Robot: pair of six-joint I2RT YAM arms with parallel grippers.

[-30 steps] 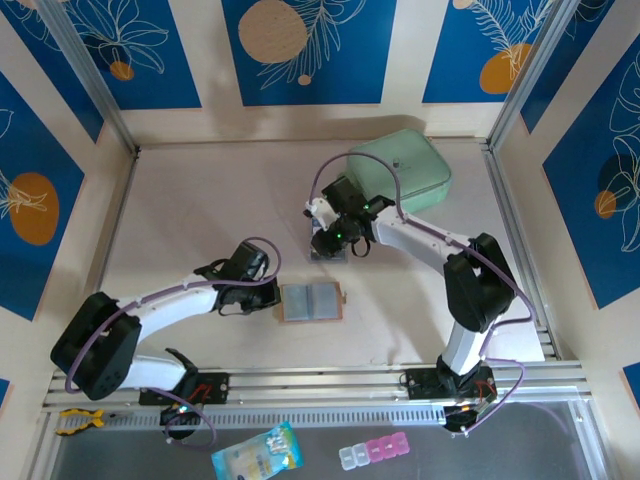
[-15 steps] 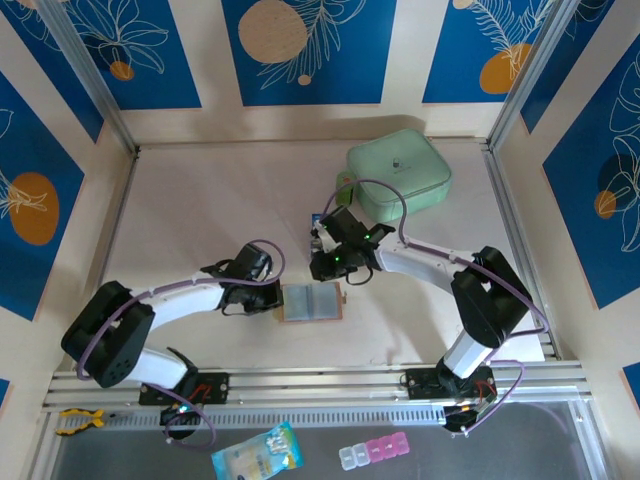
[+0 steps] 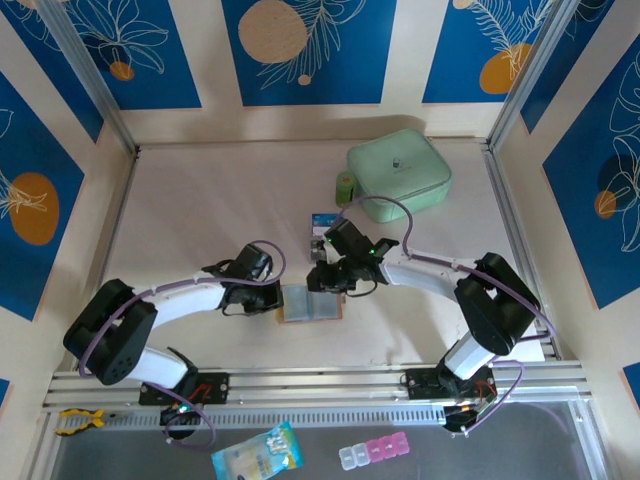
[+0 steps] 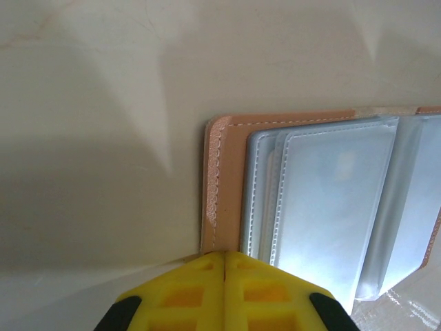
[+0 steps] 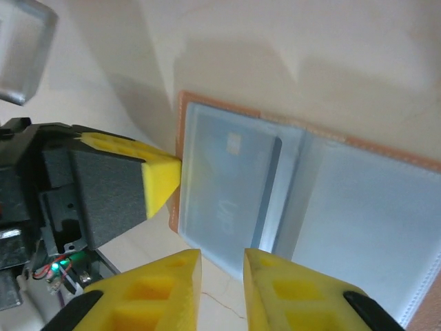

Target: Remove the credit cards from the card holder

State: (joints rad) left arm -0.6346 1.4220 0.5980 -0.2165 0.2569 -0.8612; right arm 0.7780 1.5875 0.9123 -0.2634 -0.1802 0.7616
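Looking across the pale tabletop (image 3: 200,220), past the mint-green zip pouch (image 3: 400,175), I see both arms meeting at the small tan leather-like card holder (image 3: 312,303). It lies spread flat between them, long axis running left to right. The left pincer (image 3: 272,298) is clenched on the holder's left edge — pinning it, I'd judge. The right pincer (image 5: 222,265) hangs just over that left half, jaws slightly parted and empty. A pale credit card (image 5: 227,179) shows through the grey-blue pocket there — directly ahead of the right fingertips.
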